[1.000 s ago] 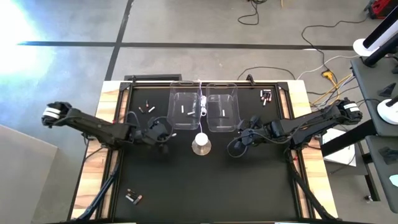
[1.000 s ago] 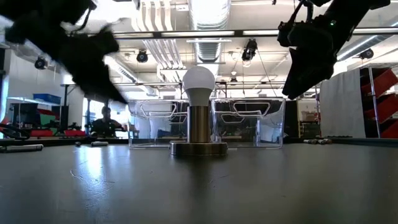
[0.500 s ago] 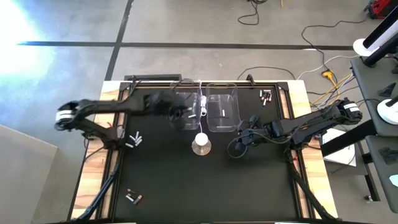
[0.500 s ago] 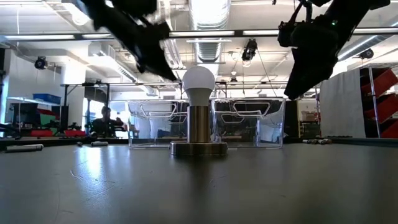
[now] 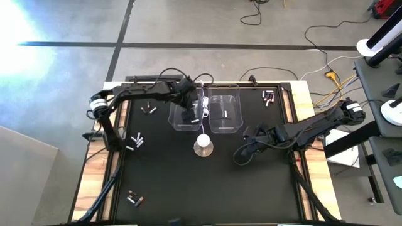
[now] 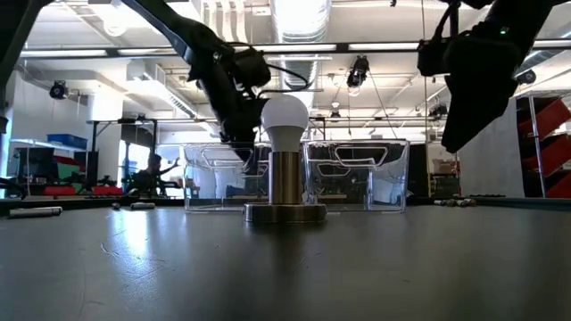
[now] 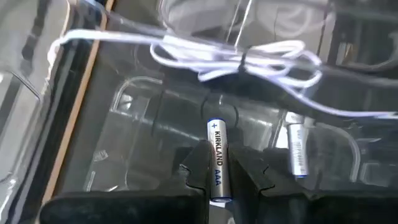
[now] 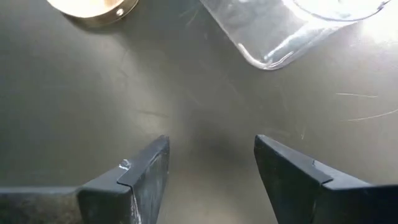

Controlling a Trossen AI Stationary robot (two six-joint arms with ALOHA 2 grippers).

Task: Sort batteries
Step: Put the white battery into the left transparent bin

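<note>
My left gripper (image 5: 190, 102) hangs over the left clear bin (image 5: 178, 122), shut on a silvery-white battery (image 7: 216, 138) marked AAA. A second silvery-white battery (image 7: 296, 149) lies on that bin's floor. My right gripper (image 5: 242, 151) is open and hovers over bare mat near the right clear bin (image 5: 225, 113), which has a pale battery (image 5: 225, 113) in it. Loose batteries lie on the mat: a pale cluster (image 5: 135, 142) at the left, dark ones (image 5: 147, 108) toward the far left, some (image 5: 269, 96) at the far right, and others (image 5: 134, 199) at the near left. My left gripper pinches the battery between its two fingers (image 7: 198, 167), on the half away from the plus mark (image 7: 218, 177). The battery lies along the fingers and its plus end sticks out past their tips. It is lifted clear, above the left bin's floor.
A lamp with a white bulb (image 6: 284, 119) on a round brass base (image 5: 203, 146) stands just in front of the two bins. Its white cable (image 7: 239, 56) is bunched between the two bins. Open black mat (image 5: 207, 188) fills the near half of the table.
My left gripper swung from the mat left of the lamp toward the far edge and to the right, and now stands over the left bin with the battery in its fingers. The pale cluster it had covered now shows. My right gripper drifted slightly toward the near edge.
</note>
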